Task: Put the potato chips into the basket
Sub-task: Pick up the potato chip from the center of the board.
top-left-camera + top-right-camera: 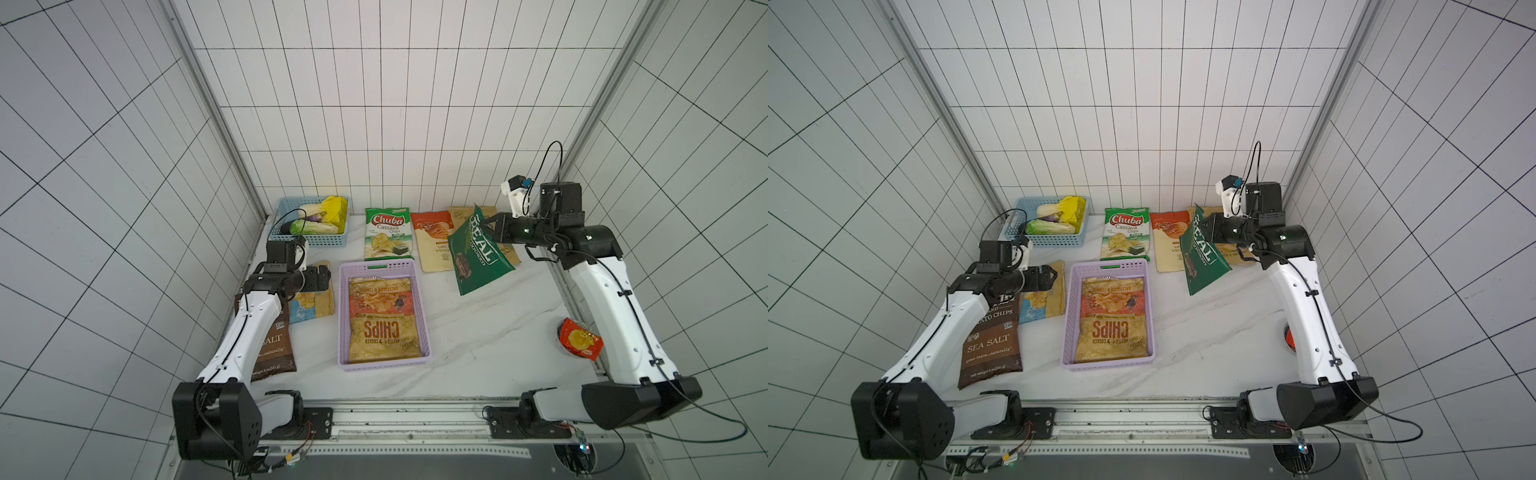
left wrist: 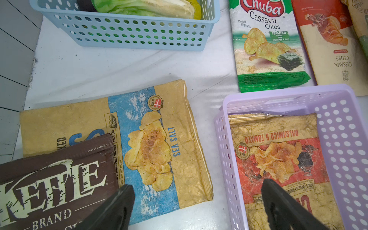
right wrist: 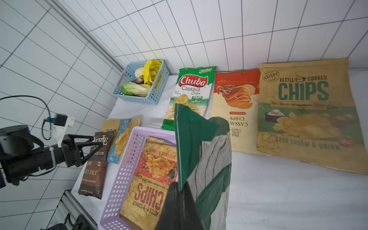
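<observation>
My right gripper point(image 1: 490, 227) is clamped on the REAL bag's point(image 1: 478, 257) top edge; the bag hangs tilted above the bench's far right part; I'd swing it over the basket point(image 1: 341, 316) at mid-bench, lay it flat on the CHIPS bag point(image 1: 380, 324) inside, then let go; left gripper point(image 1: 321, 280) gapes empty beside the basket.

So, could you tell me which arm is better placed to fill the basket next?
Right: the right fingers are shut on the dark green REAL bag, raised near the lilac basket; the left fingers are open, empty.
</observation>
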Robot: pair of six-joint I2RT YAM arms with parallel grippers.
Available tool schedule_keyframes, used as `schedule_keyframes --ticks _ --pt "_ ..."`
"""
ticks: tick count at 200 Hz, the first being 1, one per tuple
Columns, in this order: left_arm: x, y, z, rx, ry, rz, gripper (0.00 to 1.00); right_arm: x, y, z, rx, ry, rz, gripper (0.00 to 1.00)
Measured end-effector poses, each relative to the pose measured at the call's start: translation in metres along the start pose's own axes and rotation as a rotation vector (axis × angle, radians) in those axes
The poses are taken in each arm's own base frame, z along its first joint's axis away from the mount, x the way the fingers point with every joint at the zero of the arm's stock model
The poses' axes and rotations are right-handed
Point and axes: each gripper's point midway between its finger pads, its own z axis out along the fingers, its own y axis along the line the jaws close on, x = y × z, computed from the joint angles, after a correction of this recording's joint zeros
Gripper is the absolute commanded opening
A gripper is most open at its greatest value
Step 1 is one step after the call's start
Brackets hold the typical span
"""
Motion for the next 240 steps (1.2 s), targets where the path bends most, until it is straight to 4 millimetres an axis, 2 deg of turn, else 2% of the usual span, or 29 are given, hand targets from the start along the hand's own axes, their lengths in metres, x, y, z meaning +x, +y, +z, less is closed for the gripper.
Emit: schedule_keyframes --ticks 44,69,89,108,142,168,186,210,240 --pt "-0.004 -0.008 -0.009 0.04 -0.026 0.048 0.98 -0.006 0.05 -0.019 -0.146 0.009 -0.073 0.0" --pt "-0.018 -0.019 -0.023 0.083 -0.056 0.115 0.98 -0.002 0.083 -0.019 -0.244 0.045 -0.114 0.0" --pt "-0.04 -0.036 -0.045 0.155 -0.107 0.195 0.97 0.005 0.108 -0.013 -0.315 0.091 -0.155 0.0" --pt "-0.06 -0.062 -0.074 0.269 -0.169 0.299 0.97 0.017 0.127 -0.002 -0.37 0.149 -0.186 0.0" --pt "-0.075 -0.105 -0.124 0.489 -0.254 0.454 0.97 0.046 0.152 0.033 -0.433 0.283 -0.235 0.0" --pt "-0.073 -0.131 -0.155 0.632 -0.293 0.566 0.97 0.069 0.171 0.059 -0.473 0.378 -0.287 0.0" --pt "-0.064 -0.145 -0.167 0.711 -0.301 0.652 0.97 0.083 0.184 0.071 -0.498 0.428 -0.328 0.0" --pt "-0.045 -0.159 -0.175 0.799 -0.282 0.754 0.97 0.097 0.198 0.078 -0.529 0.473 -0.38 0.0" --pt "-0.025 -0.171 -0.179 0.864 -0.257 0.851 0.96 0.111 0.211 0.076 -0.567 0.505 -0.442 0.0"
